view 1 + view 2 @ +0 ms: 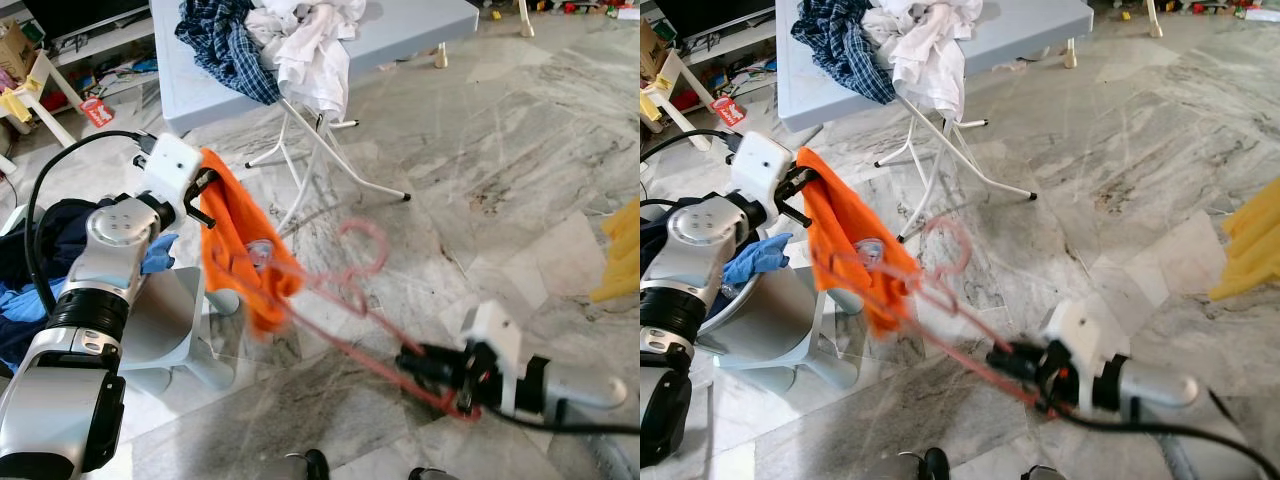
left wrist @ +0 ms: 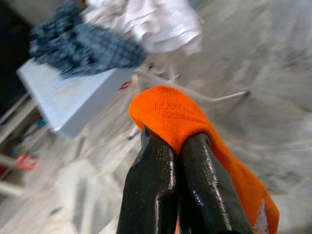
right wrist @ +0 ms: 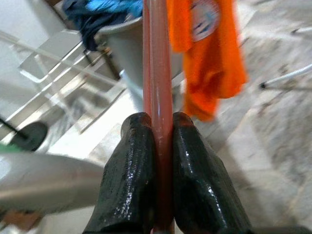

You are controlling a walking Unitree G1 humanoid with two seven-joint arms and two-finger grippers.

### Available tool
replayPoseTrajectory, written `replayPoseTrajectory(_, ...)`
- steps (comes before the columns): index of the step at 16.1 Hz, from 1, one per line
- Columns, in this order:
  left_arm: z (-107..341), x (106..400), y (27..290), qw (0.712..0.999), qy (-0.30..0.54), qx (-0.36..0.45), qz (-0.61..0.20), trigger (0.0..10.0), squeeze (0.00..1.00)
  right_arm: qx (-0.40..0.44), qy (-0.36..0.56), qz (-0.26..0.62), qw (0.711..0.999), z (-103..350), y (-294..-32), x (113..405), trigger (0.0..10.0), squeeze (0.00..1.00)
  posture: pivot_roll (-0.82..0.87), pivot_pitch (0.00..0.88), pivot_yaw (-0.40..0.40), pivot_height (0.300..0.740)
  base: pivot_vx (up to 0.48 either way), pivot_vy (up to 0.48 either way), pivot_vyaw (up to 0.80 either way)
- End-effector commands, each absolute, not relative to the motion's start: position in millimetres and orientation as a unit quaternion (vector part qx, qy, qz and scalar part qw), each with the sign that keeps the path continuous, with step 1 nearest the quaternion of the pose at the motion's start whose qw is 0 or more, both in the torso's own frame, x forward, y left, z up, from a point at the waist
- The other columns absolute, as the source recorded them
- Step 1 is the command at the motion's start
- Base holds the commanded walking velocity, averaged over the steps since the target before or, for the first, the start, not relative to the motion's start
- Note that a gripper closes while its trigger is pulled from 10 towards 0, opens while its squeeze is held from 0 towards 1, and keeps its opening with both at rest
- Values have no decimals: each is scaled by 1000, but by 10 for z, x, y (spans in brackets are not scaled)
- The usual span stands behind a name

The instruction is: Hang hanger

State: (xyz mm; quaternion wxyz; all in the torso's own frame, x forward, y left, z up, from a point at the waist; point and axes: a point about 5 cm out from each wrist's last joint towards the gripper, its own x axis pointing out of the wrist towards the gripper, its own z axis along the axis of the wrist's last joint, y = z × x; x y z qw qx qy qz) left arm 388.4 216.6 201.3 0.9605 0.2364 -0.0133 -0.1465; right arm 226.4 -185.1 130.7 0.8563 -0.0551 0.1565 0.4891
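The pink hanger [image 1: 345,290] was smeared by motion blur, its hook and far end hard to trace where it met the orange shirt [image 1: 235,250]. A yellow cloth [image 1: 620,255] was cut off by the frame's edge. The shirt's printed badge [image 3: 204,19] was unreadable.

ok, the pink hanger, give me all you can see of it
The hanger is thin pink plastic by its look, blurred in the head views. Its hook curls upward mid-air above the marble floor. The right gripper has its jaws shut on one bar near the low end. The other end is in front of the orange shirt, which the left gripper pinches at the top.
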Motion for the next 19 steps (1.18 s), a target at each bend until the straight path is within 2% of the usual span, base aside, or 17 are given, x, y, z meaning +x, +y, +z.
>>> replayPoseTrajectory(1,2048,3910,2331,970,-2,232,-72,10000,0,-58,136,477,866,1346,-1837,2318,10000,0,47,181,197,740,0,0,0)
replayPoseTrajectory(3,1990,3950,2436,983,27,163,77,10000,0,-82,121,435,889,1277,-1769,2458,10000,0,46,168,195,740,0,0,0)
replayPoseTrajectory(5,1822,3922,2474,977,71,119,164,10000,0,-83,116,418,897,1204,-1672,2532,10000,0,35,152,177,740,0,0,0)
replayPoseTrajectory(8,1683,3903,2382,968,90,82,221,10000,0,-85,116,419,897,1142,-1543,2580,10000,0,15,129,128,740,0,0,0)
replayPoseTrajectory(10,1548,3897,2211,963,111,42,243,10000,0,-105,135,474,864,1081,-1458,2532,10000,0,1,107,82,740,0,0,0)
replayPoseTrajectory(11,1528,3908,2159,965,116,17,234,10000,0,-120,148,496,847,1067,-1486,2512,10000,0,-9,99,64,740,0,0,0)
replayPoseTrajectory(12,1559,3956,2060,977,112,-33,177,10000,0,-167,175,515,822,1035,-1591,2504,10000,0,-23,96,49,740,0,0,0)
replayPoseTrajectory(13,1627,3997,1941,989,88,-79,92,10000,0,-184,184,515,817,1025,-1645,2514,10000,0,-30,95,45,740,0,0,0)
replayPoseTrajectory(14,1714,4009,1922,995,52,-32,73,10000,0,-188,186,513,816,1038,-1693,2531,10000,0,-34,95,42,740,0,0,0)
replayPoseTrajectory(15,1742,4012,1869,998,42,-29,29,10000,0,-191,181,502,824,1052,-1710,2559,10000,0,-35,93,46,740,0,0,0)
replayPoseTrajectory(16,1746,4010,1883,999,45,0,17,10000,0,-192,175,495,829,1056,-1711,2576,10000,0,-35,93,46,740,0,0,0)
replayPoseTrajectory(19,1792,3984,2025,994,37,92,-53,10000,0,-195,155,474,845,1028,-1670,2602,10000,0,-28,90,77,740,0,0,0)
